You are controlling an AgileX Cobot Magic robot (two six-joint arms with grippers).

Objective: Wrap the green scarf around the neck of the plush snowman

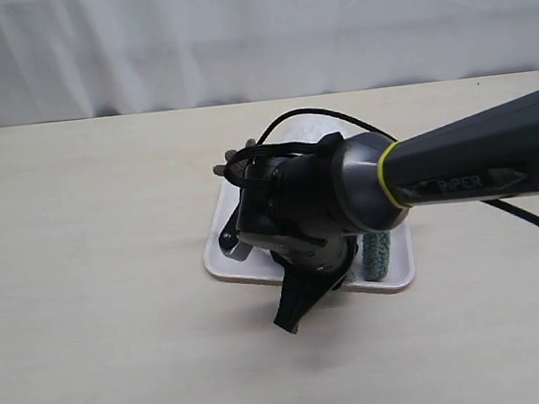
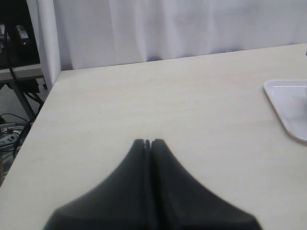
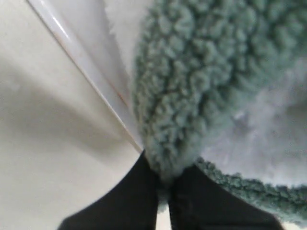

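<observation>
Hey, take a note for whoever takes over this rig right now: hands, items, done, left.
Left hand: shut, empty, over bare table beside the tray.
Right hand: shut on the green scarf, over the tray.
Plush snowman: in the tray, mostly hidden under the right arm, scarf against it.
Done: scarf gripped.
Left: wrap it around the neck; neck hidden, so check.

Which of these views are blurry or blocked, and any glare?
Right wrist view: so close that the fuzzy sage-green scarf looks soft, with a glint on the white tray. Left wrist view: the black left gripper is blurred, the table clearer. Exterior view: evenly lit, the dark right arm hiding most of the tray.
</observation>
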